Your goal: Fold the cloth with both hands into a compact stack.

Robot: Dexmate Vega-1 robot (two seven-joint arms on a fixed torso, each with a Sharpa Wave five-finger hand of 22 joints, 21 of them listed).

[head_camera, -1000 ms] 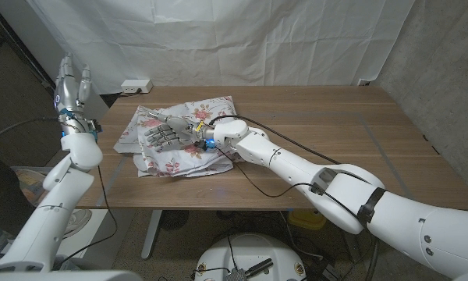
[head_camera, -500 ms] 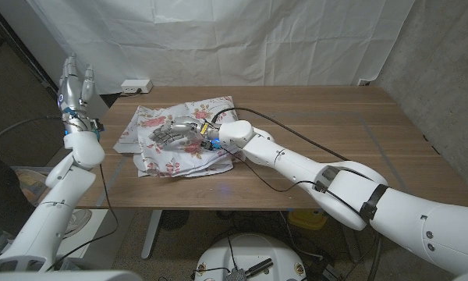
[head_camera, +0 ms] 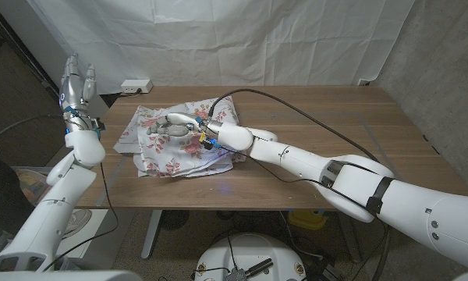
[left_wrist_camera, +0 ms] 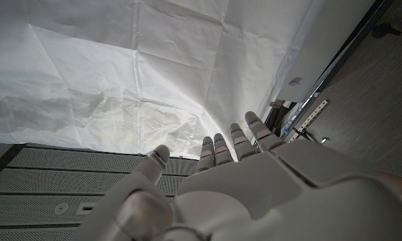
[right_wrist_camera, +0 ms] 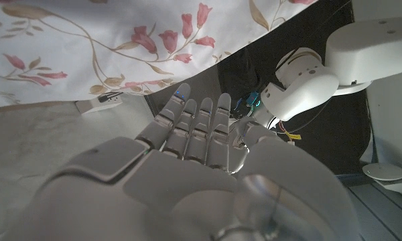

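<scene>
Head view is showing the cloth [head_camera: 178,139], white with pink and red flowers and thin brown stems, lying rumpled on the wooden counter [head_camera: 320,133] toward its left half, partly folded with layers overlapping and edges uneven. Its long axis is running roughly from the counter's near-left side up toward the far middle, with one corner pointing at the far edge and a bunched lower edge facing the near edge. The right robot hand [head_camera: 175,125] is reaching across from the right arm [head_camera: 296,160] and hovering above the cloth near its middle, fingers stretched out toward the robot's left; whether it is pinching any fabric I cannot tell. Right wrist view is showing that same robot hand's fingers [right_wrist_camera: 194,120] lying side by side and extended, with floral fabric [right_wrist_camera: 120,47] hanging just beyond them. The left robot hand [head_camera: 76,82] is standing raised off the counter's left side, well apart from the cloth, fingers straight, slightly apart and holding nothing; left wrist view is showing it [left_wrist_camera: 221,181] against the white backdrop sheet [left_wrist_camera: 120,80]. A small white box [head_camera: 136,85] is sitting by the counter's far-left corner.
</scene>
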